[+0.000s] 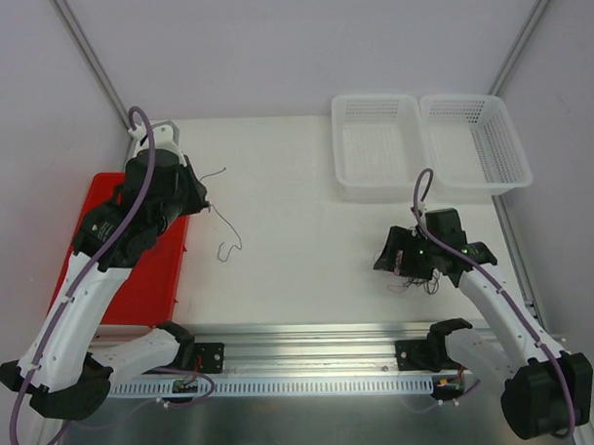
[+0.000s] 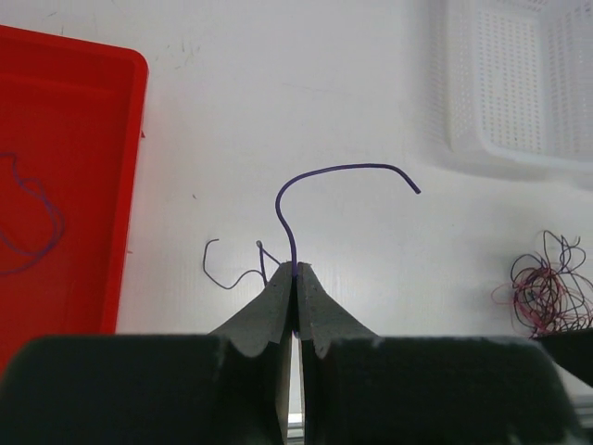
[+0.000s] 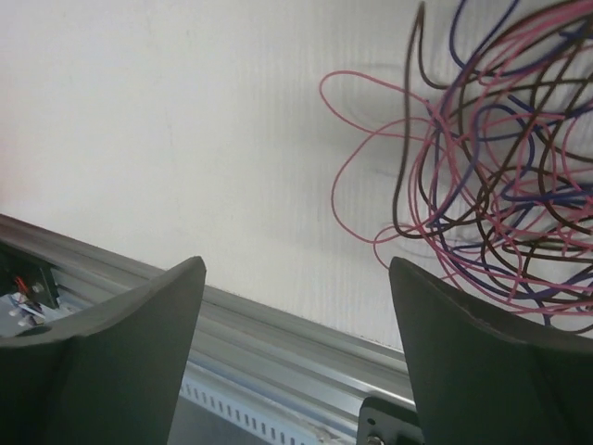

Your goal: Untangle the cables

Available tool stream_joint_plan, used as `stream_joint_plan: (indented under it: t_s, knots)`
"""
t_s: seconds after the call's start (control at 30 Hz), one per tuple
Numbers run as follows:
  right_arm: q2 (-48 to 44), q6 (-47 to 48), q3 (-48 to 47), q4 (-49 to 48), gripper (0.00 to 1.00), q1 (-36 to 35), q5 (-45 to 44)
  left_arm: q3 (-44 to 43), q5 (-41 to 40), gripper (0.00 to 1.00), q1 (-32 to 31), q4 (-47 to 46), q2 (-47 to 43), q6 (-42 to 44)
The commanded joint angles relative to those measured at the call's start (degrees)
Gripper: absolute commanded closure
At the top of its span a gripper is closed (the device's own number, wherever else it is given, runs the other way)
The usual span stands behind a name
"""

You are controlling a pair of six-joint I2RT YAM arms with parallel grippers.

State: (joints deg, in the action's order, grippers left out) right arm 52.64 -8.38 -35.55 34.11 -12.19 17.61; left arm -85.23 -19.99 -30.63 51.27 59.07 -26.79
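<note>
**A couple of strands freed, the knot mostly intact**

From where I stand, the job looks early on. The left gripper (image 2: 295, 271) has its fingers pressed together on a single purple strand (image 2: 352, 167), which rises from the fingertips, curls over and ends free above the table (image 1: 296, 183). Just beside those fingertips the strand's other end hangs down above the white surface.

To the left sits the red tray (image 2: 93, 139), and another purple strand (image 2: 42, 227) lies inside it in a loose loop. That one I take to be sorted. Together that makes perhaps two wires separated out.

The rest is the hard part. The tangle (image 3: 500, 185) of pink, purple and dark brown wires is bunched on the table near the front rail, loops crossing through each other many times over. The right gripper (image 3: 296, 269) hovers next to it with its fingers spread wide and nothing between them; the bunch lies off to one side of its jaws, not in them.

Two white baskets (image 1: 377, 146) stand at the back right, well apart from the tangle. I can make out no wire in them, though wire this fine could hide against the mesh.
</note>
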Motion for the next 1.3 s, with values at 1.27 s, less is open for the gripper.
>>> stream_joint_plan:
  t_s: [1.27]
  knots:
    - [-18.63, 7.33, -3.65, 11.77, 0.03, -4.34, 5.68, 19.18, -24.05, 1.0, 30.27, -36.32, 2.72, 17.58]
